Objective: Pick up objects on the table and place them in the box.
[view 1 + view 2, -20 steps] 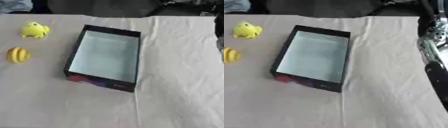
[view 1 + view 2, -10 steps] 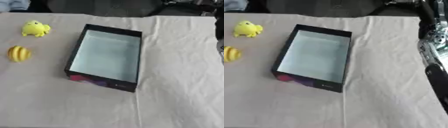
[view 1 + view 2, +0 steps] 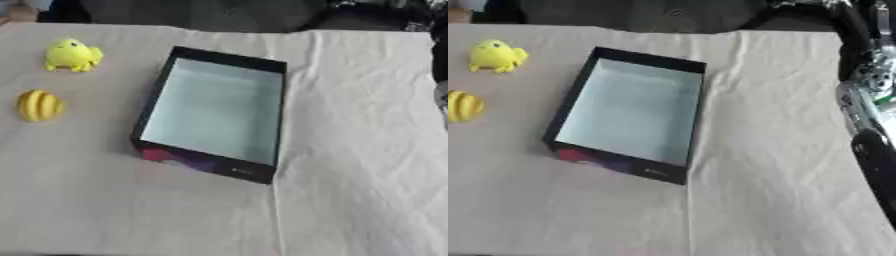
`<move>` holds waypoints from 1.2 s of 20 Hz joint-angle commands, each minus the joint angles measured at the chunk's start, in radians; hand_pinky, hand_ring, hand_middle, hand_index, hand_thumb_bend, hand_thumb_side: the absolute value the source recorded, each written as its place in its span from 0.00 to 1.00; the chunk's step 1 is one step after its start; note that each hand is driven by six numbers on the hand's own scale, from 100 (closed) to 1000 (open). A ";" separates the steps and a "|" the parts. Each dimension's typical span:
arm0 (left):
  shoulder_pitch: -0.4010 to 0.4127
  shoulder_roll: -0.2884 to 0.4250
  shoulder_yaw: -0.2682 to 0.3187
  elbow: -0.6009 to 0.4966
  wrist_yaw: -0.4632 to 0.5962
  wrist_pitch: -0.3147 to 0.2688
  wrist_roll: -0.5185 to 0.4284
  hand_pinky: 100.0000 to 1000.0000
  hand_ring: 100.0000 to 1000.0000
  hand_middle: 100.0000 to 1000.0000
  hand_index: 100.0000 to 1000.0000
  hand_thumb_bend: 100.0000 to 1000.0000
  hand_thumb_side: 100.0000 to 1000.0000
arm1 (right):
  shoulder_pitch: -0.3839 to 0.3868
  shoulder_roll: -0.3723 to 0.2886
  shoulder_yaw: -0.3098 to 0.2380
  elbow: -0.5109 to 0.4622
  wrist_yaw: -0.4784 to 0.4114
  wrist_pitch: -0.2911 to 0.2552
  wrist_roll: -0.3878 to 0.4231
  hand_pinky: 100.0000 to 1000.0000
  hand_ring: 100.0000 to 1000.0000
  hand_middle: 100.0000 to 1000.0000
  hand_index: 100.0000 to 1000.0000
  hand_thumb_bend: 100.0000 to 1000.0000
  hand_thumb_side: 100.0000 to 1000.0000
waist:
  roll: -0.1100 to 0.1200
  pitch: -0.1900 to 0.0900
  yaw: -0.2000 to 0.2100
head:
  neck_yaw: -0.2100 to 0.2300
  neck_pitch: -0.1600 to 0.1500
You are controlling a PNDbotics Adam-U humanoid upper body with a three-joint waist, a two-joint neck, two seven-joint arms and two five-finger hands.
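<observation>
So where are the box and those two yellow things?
box (image 3: pixel 267 64), left eye view, far black rim.
yellow toy (image 3: pixel 72 54), left eye view, its body.
yellow striped ball (image 3: pixel 38 105), left eye view, its middle.

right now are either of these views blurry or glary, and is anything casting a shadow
Left eye view: soft all over, so the yellow rounded toy and the yellow ribbed ball lack detail; no glare; the black open box with a pale inside drops a faint shadow along its left wall. Right eye view: equally soft, with bright glints on the silver and black robot arm at the right edge.
</observation>
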 commanded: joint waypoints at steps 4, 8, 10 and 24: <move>-0.016 0.046 0.017 -0.023 -0.011 -0.001 0.005 0.71 0.79 0.85 0.96 0.74 0.61 | -0.022 -0.029 -0.017 -0.023 0.007 -0.006 -0.001 0.92 0.85 0.87 0.87 0.54 0.42 | 0.005 0.003 0.000 | 0.005 0.007; -0.017 0.047 0.015 -0.025 -0.012 0.000 0.004 0.71 0.79 0.85 0.96 0.74 0.61 | -0.023 -0.032 -0.017 -0.026 0.008 -0.005 -0.001 0.92 0.85 0.87 0.87 0.54 0.42 | 0.007 0.010 -0.002 | 0.008 0.007; -0.018 0.049 0.014 -0.026 -0.014 0.000 0.002 0.71 0.79 0.85 0.96 0.74 0.61 | -0.024 -0.033 -0.017 -0.027 0.009 -0.005 -0.001 0.92 0.85 0.87 0.87 0.54 0.42 | 0.007 0.011 -0.003 | 0.008 0.007; 0.001 0.323 0.024 -0.084 -0.710 0.060 -0.533 0.77 0.79 0.82 0.91 0.80 0.47 | 0.000 -0.063 -0.013 -0.029 0.017 0.013 0.004 0.92 0.84 0.86 0.87 0.52 0.43 | 0.013 0.001 0.002 | -0.012 0.007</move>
